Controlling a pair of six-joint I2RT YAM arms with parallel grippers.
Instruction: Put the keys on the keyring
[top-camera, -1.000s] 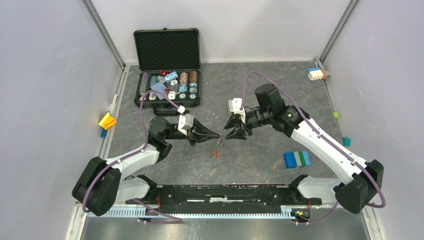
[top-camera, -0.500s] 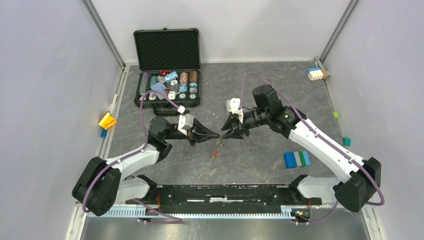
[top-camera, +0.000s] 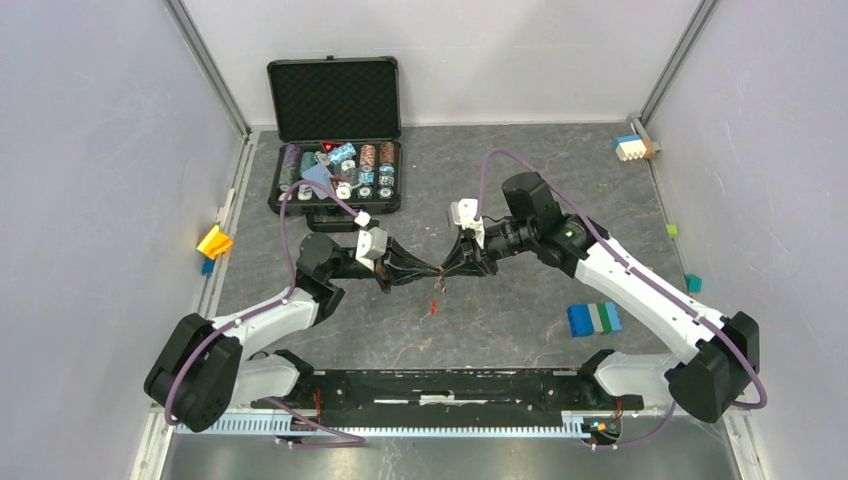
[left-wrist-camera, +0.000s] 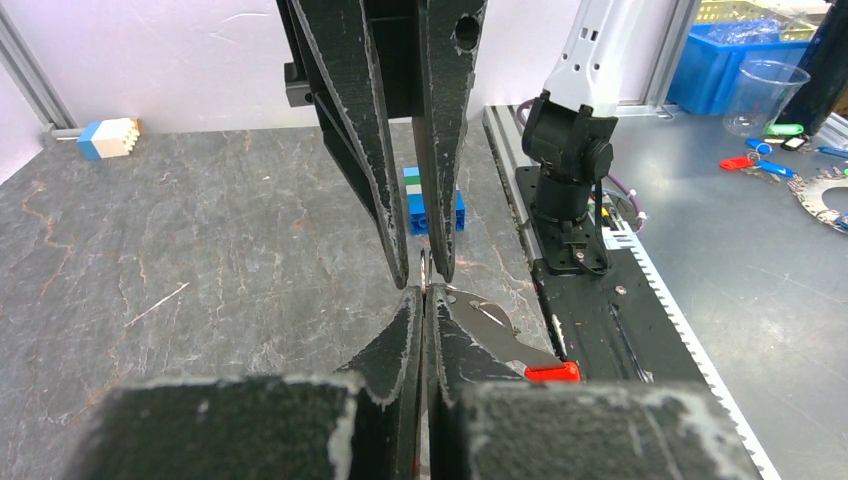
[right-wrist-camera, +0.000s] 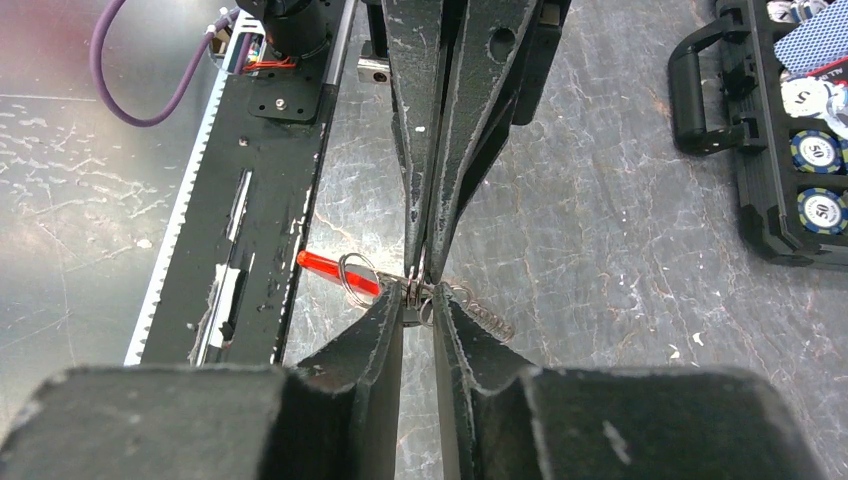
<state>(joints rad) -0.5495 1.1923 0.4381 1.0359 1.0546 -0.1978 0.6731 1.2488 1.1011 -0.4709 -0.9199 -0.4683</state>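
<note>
A dark grey, stone-patterned worktop lay between pale walls. Near its middle the left tool was clamped shut on the keyring, pinching the metal at its very tips. The right tool met it tip to tip from the opposite side. Its jaws stood narrowly apart on either side of the same bit of metal, and whether they actually pressed on it could not be told. From that meeting point the keyring's red tag stuck out toward the near edge, and its short chain trailed off the other way.

Farther out, a blue, green and white brick block lay toward the near right. An open black case of poker chips sat at the far left. A yellow block rested by the left edge, and a blue and white block sat in the far right corner.
</note>
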